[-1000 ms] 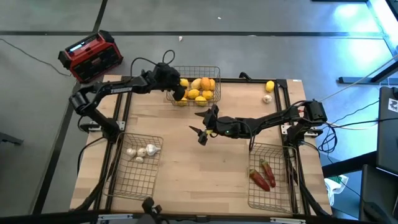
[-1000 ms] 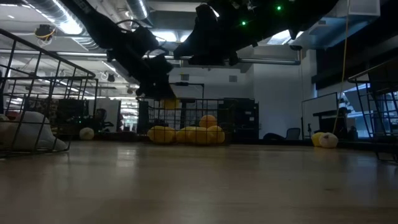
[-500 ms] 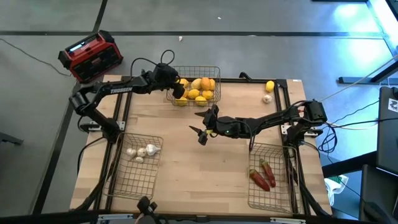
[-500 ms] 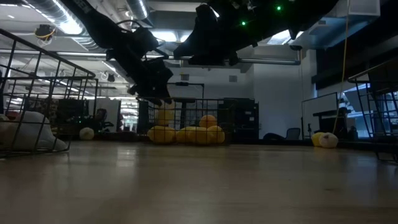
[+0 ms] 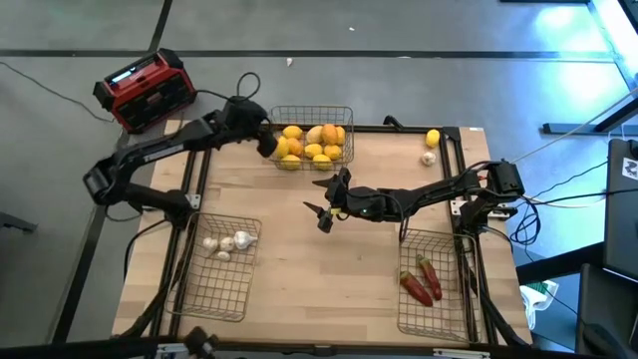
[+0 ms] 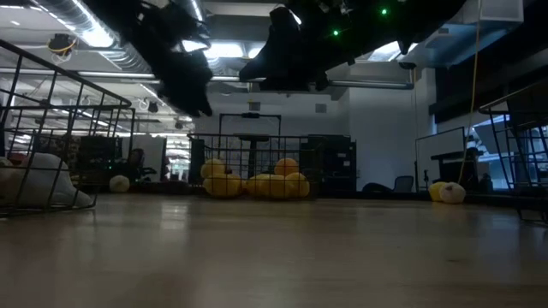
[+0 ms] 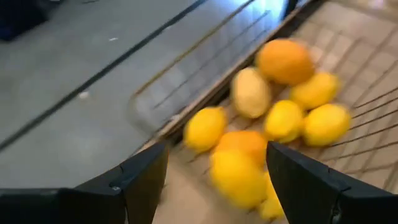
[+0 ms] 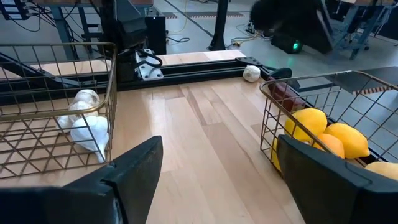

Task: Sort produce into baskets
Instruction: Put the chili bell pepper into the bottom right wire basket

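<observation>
My left gripper (image 5: 267, 146) hangs at the near-left edge of the citrus basket (image 5: 344, 112) with its jaws part open and nothing between them; through the wrist camera I look past them at the lemons and oranges (image 7: 283, 106) piled inside. My right gripper (image 5: 324, 214) hovers mid-table, jaws apart and empty, between the garlic basket (image 5: 189, 294) and the citrus. Two pieces lie unsorted at the far right corner of the table: a loose lemon (image 5: 433, 139) and a garlic bulb (image 5: 430, 158) just beside it. The chilies (image 5: 421, 281) sit in the right-hand basket (image 5: 403, 321). I judge the next step is to fetch those strays. I would lift the left arm clear of the wire rim first, then send the right arm, which is nearer, straight down over the lemon.
</observation>
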Controlling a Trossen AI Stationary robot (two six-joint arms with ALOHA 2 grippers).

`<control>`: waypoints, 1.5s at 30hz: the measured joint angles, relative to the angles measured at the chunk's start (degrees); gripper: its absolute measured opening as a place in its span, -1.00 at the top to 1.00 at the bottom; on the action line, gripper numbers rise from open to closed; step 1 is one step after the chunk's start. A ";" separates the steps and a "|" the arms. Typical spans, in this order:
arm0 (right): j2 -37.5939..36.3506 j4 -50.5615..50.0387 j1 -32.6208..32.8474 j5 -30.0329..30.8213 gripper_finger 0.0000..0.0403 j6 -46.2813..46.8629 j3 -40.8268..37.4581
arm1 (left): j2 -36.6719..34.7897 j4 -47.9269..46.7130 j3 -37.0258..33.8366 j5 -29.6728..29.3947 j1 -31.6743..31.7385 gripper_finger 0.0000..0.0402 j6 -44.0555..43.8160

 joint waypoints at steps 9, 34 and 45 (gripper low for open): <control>0.00 -0.13 0.00 -0.02 -0.54 -0.02 0.00 | -5.43 -12.95 0.02 -10.49 3.18 -0.34 3.67; 0.00 -1.51 0.00 -0.06 -0.54 -0.26 0.00 | 8.48 -14.84 -2.95 -3.41 7.30 -0.34 9.16; 0.00 -1.98 0.00 -0.06 -0.54 -0.73 0.00 | 13.19 -11.62 -2.95 -7.79 7.30 -0.34 14.27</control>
